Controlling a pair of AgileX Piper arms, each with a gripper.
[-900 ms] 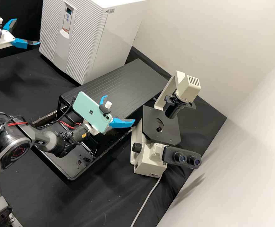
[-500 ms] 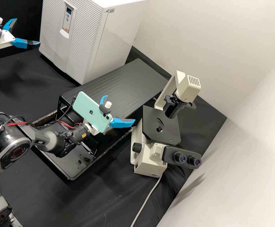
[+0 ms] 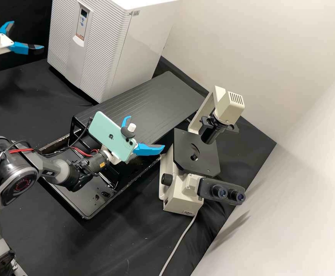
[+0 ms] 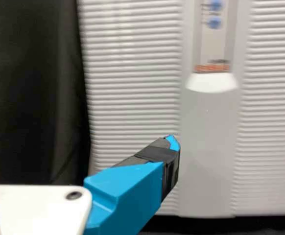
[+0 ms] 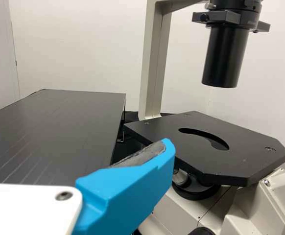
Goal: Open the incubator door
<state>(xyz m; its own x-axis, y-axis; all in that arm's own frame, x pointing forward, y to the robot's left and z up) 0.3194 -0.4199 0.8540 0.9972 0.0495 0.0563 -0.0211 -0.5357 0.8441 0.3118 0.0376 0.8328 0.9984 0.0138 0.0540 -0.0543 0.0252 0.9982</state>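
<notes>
The white incubator [image 3: 115, 46] stands at the back left in the high view, its ribbed front door [image 3: 100, 53] closed. Left of that door is my left gripper [image 3: 27, 35], its two blue fingers spread with nothing between them. In the left wrist view the door [image 4: 132, 73] faces my left gripper [image 4: 173, 156], one finger overlapping the ribbed front. Over the tray near the microscope, my right gripper [image 3: 146, 131] is held open and holds nothing; the right wrist view has one finger of this gripper [image 5: 166, 152] in front of the microscope stage.
A black platform [image 3: 148, 103] lies right of the incubator. The microscope [image 3: 180, 191] stands beyond it, its cable [image 3: 179, 243] running to the front edge. A black tray [image 3: 73, 195] is under the right arm. White walls [image 3: 290, 57] bound the right side.
My left gripper has shifted slightly left and up in the high view, a little away from the incubator's edge. The right arm has stayed where it was.
</notes>
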